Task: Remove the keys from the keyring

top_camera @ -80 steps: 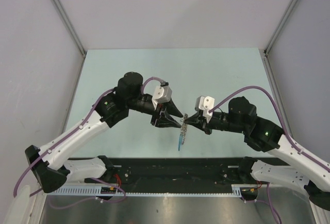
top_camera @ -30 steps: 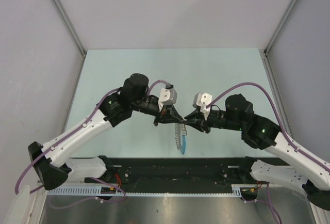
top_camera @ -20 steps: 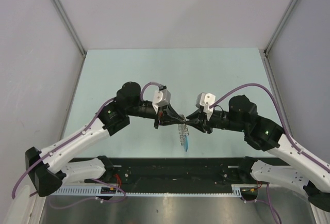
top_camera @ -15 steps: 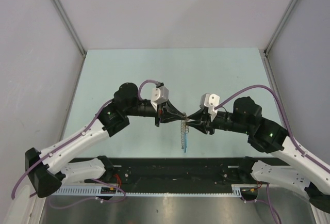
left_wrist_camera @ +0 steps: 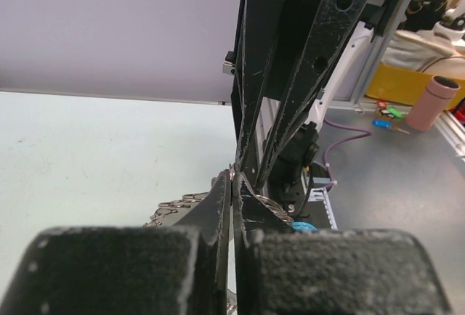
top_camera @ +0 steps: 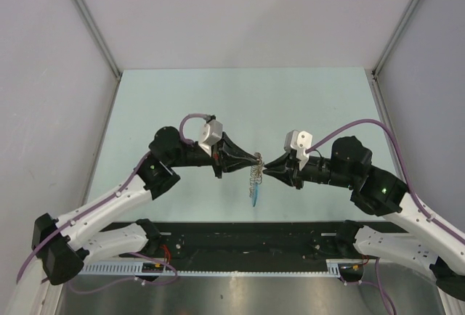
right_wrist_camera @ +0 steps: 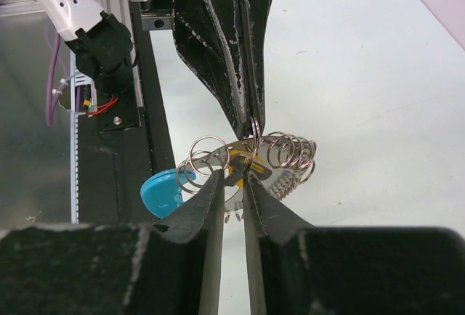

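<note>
The keys [top_camera: 256, 179] hang as a silvery bunch between my two grippers above the table, a bright blue piece [top_camera: 253, 198] at the bottom. My left gripper [top_camera: 256, 160] comes from the left, shut on the thin keyring [right_wrist_camera: 254, 131]; in the left wrist view its tips [left_wrist_camera: 232, 181] pinch the wire. My right gripper [top_camera: 266, 167] meets it from the right. In the right wrist view its fingers [right_wrist_camera: 211, 193] stand almost together but empty, a yellow-marked key [right_wrist_camera: 245, 164] of the bunch just beyond their tips. Several small rings [right_wrist_camera: 292, 151] and the blue piece [right_wrist_camera: 163, 191] fan out beside them.
The pale green table [top_camera: 240, 104] lies below, walled by grey panels on three sides. A black rail with the arm bases [top_camera: 247, 239] runs along the near edge. Purple cables [top_camera: 356, 128] arch over both wrists.
Both grippers have stayed tip to tip at the bunch and drifted a little up and right. The left arm's wrist and elbow swung leftward. The keys hang straighter now.
</note>
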`<state>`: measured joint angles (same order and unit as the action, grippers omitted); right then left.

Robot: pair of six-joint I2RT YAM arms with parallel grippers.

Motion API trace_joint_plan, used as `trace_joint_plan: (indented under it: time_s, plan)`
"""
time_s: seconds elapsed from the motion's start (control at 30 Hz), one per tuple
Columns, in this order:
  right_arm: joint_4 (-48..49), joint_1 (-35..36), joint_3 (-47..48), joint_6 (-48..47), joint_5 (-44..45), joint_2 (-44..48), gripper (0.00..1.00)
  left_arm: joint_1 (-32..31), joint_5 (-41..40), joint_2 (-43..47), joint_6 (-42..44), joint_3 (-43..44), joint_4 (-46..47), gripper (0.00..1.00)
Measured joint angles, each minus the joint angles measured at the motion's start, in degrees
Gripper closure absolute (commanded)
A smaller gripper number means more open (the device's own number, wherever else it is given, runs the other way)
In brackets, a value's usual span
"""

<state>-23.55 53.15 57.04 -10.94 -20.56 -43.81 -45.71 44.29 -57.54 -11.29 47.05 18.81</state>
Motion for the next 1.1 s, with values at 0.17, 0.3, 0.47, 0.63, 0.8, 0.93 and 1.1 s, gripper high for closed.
trace_joint_plan:
  time_s: [0.17, 0.3, 0.47, 0.63, 0.8, 0.93, 1.1]
  plan:
    - [1.1, 0.0, 0.0, 0.4, -1.0, -0.3, 0.81, 0.2, 1.4, -0.1, -4.6, -2.2, 7.4, 1.00]
    - [2.3, 0.0, 0.0, 1.0, -1.5, -0.8, 0.76, 0.5, 3.0, -0.1, -7.5, -3.8, 12.1, 1.00]
    - [3.0, 0.0, 0.0, 2.2, -0.9, -0.7, 0.76, 1.9, 5.4, -0.1, -11.3, -5.6, 17.9, 1.00]
    - [3.6, 0.0, 0.0, 2.4, -0.9, 0.3, 0.75, 3.3, 7.1, -0.2, -14.0, -7.0, 22.1, 1.00]
    - [5.4, 0.0, 0.0, 3.0, -1.0, 1.4, 0.70, 3.4, 7.4, -0.1, -15.5, -7.3, 25.5, 1.00]
    - [7.8, 0.0, 0.0, 3.7, -2.1, 1.8, 0.68, 3.8, 7.1, 0.6, -17.4, -8.9, 29.2, 1.00]
    - [11.5, 0.0, -0.2, 4.9, -2.9, 1.8, 0.67, 6.6, 6.7, -0.1, -26.1, -11.7, 41.2, 1.00]
